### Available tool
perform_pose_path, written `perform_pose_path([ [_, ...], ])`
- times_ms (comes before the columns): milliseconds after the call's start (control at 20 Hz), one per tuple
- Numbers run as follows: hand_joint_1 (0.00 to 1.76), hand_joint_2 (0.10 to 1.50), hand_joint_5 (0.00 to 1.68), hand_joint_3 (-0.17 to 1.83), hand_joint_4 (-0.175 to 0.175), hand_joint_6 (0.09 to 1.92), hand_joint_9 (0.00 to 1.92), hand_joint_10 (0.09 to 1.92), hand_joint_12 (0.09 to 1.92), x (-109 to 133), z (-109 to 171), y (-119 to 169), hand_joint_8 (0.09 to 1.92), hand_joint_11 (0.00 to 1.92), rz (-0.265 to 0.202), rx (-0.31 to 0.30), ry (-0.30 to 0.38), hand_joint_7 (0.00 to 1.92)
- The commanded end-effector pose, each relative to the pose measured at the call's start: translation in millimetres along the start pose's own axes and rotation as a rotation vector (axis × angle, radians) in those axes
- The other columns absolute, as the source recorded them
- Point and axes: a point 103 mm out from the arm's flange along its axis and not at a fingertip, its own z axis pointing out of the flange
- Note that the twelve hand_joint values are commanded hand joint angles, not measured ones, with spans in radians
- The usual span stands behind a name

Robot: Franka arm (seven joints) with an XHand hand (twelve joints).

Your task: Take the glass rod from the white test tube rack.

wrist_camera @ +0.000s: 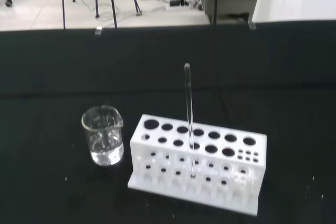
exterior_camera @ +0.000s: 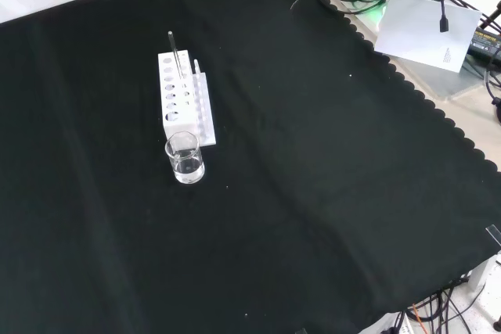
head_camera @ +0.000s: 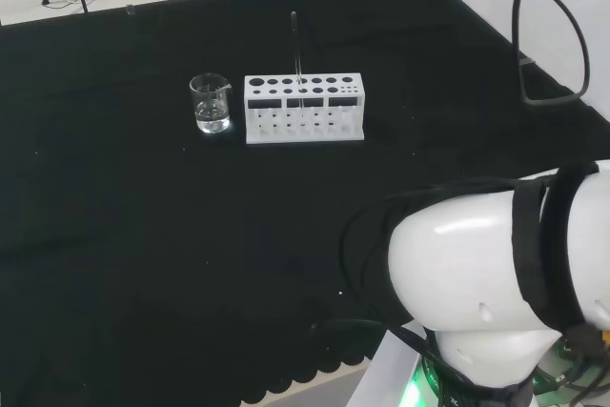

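A white test tube rack [head_camera: 303, 109] [exterior_camera: 185, 102] [wrist_camera: 199, 161] with two rows of round holes stands on the black cloth. A thin clear glass rod [head_camera: 296, 50] [exterior_camera: 175, 52] [wrist_camera: 188, 108] stands upright in one of the rack's middle holes and rises well above its top. Nothing touches the rod. In the head view the arm's white link fills the lower right, well away from the rack.
A small clear glass beaker [head_camera: 211, 103] [exterior_camera: 185, 157] [wrist_camera: 103, 135] with a little clear liquid stands right beside the rack's end. The black cloth [exterior_camera: 329, 162] spreads wide around both. Its scalloped edge runs along the right in the front view, with cables and paper beyond.
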Motion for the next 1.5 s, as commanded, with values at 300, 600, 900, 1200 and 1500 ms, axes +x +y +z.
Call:
perform_pose_path([
  [300, 0.68, 0.77, 0.03, 0.58, -0.143, 0.09, 0.00, 0.77, 1.20, -10.5, 17.9, 65.4, 0.55, 0.00, -0.039, 0.001, -0.034, 0.00],
  [600, 0.67, 0.77, 0.06, 0.58, -0.146, 0.09, 0.00, 0.85, 1.24, -17.8, 31.3, 108.3, 0.64, 0.00, -0.034, 0.003, -0.040, 0.00],
  [900, 0.67, 0.78, 0.08, 0.58, -0.149, 0.09, 0.00, 0.87, 1.27, -21.2, 56.9, 149.0, 0.69, 0.00, -0.065, 0.027, -0.062, 0.00],
  [1200, 0.67, 0.78, 0.09, 0.58, -0.151, 0.09, 0.02, 0.90, 1.31, -24.1, 84.6, 178.7, 0.73, 0.00, -0.075, 0.050, -0.051, 0.00],
  [1500, 0.66, 0.78, 0.09, 0.58, -0.151, 0.09, 0.04, 0.91, 1.33, -21.4, 113.3, 195.1, 0.76, 0.00, -0.084, 0.070, -0.048, 0.00],
])
